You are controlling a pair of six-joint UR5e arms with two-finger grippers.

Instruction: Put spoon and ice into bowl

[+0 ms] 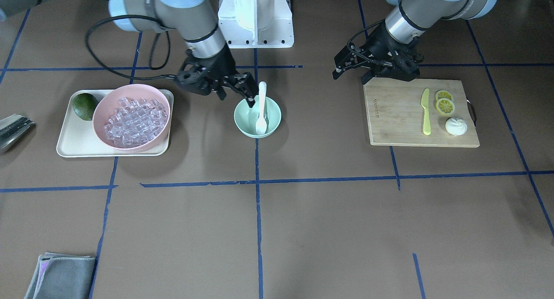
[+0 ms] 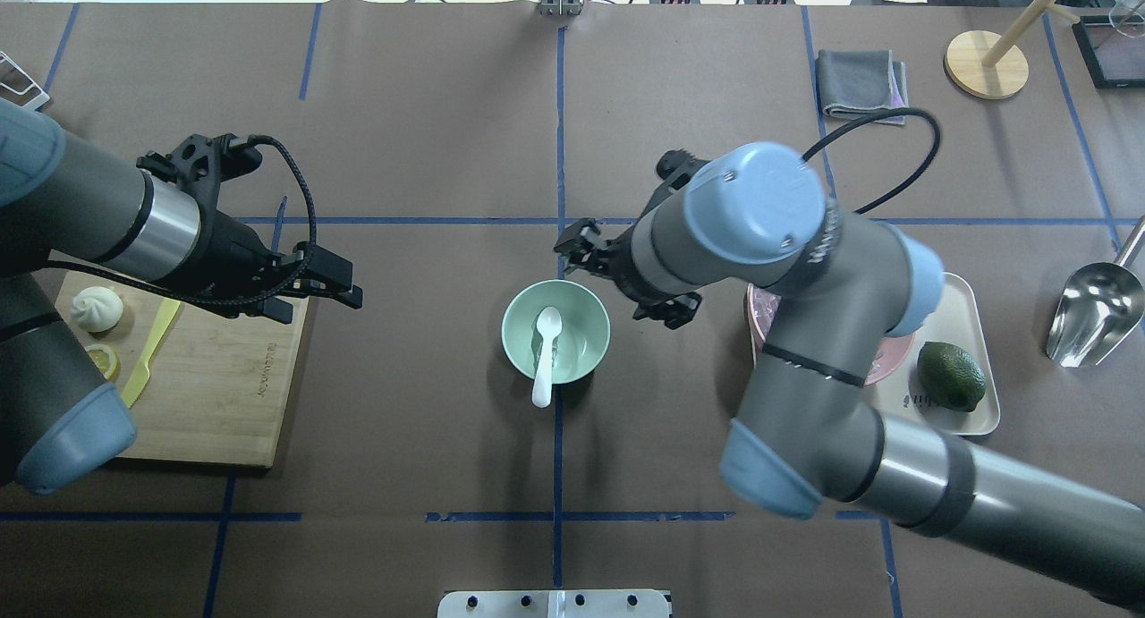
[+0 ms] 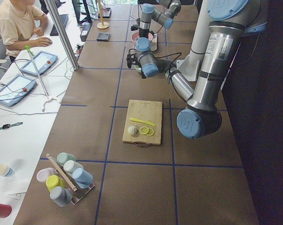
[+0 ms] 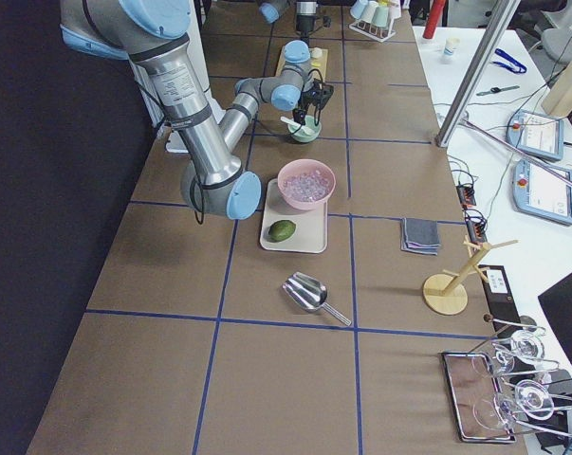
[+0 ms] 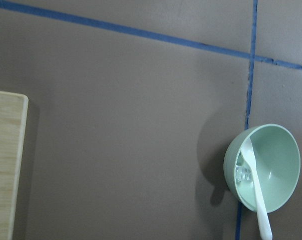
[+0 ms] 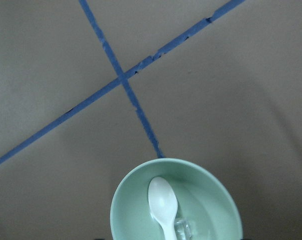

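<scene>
The mint-green bowl (image 1: 272,115) stands at the table's middle. The white spoon (image 1: 261,110) lies in it, scoop down inside and handle over the rim towards the robot. It also shows in the overhead view (image 2: 546,350). One clear ice cube (image 6: 183,229) lies in the bowl beside the scoop. The heap of ice (image 1: 132,121) fills the pink bowl (image 1: 104,113). My right gripper (image 1: 237,98) is open and empty, hovering above the green bowl's rim. My left gripper (image 1: 339,67) is open and empty, over the cutting board's corner.
The pink bowl sits on a cream tray (image 1: 71,145) with an avocado (image 1: 84,106). A cutting board (image 1: 389,126) holds a yellow-green knife (image 1: 426,113), lemon slices (image 1: 444,103) and a bun (image 1: 455,126). A metal scoop (image 2: 1096,309) and a grey cloth (image 1: 60,275) lie further off.
</scene>
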